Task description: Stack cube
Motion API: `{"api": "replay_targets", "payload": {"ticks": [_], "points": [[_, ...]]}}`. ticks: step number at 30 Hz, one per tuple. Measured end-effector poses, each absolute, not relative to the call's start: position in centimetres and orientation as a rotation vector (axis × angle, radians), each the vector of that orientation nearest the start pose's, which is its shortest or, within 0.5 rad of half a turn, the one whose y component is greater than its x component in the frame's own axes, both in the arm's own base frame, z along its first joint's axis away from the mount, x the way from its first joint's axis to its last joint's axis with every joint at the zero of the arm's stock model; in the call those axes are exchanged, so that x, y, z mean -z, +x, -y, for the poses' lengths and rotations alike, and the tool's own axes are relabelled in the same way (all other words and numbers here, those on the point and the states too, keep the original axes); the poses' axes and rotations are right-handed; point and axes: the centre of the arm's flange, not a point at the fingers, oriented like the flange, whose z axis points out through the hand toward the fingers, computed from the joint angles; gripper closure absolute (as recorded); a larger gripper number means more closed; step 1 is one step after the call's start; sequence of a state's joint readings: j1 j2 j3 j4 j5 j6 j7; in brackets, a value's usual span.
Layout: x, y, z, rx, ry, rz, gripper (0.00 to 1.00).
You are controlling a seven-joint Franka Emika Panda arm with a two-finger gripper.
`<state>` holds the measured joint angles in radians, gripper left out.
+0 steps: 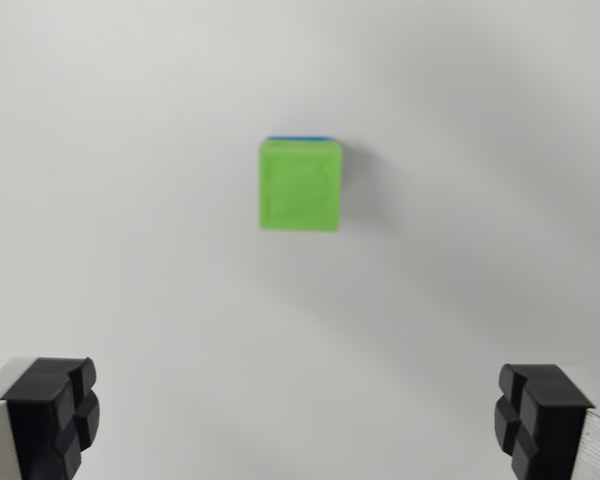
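Observation:
A green cube (299, 186) lies near the middle of the wrist view on a plain white surface. A thin blue edge (300, 138) shows along its far side, from a blue cube hidden underneath it. My gripper (295, 415) is open, its two black fingertips (55, 415) standing wide apart at the bottom corners, well above and in front of the cube. Nothing sits between the fingers.
The white surface (130, 250) fills the whole view around the cube, with a soft shadow to the cube's right.

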<state>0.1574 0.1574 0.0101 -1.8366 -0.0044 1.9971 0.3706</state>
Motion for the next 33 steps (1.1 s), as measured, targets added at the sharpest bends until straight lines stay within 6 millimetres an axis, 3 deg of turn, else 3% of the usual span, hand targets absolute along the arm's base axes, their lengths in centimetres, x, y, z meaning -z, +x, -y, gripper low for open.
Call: {"api": "replay_targets", "payload": {"ticks": [14, 33], "points": [[-46.6, 59.5, -10.0, 0.005, -3.128, -0.316, 0.0], [-46.5, 59.6, -10.0, 0.001, -3.128, -0.316, 0.0]]}}
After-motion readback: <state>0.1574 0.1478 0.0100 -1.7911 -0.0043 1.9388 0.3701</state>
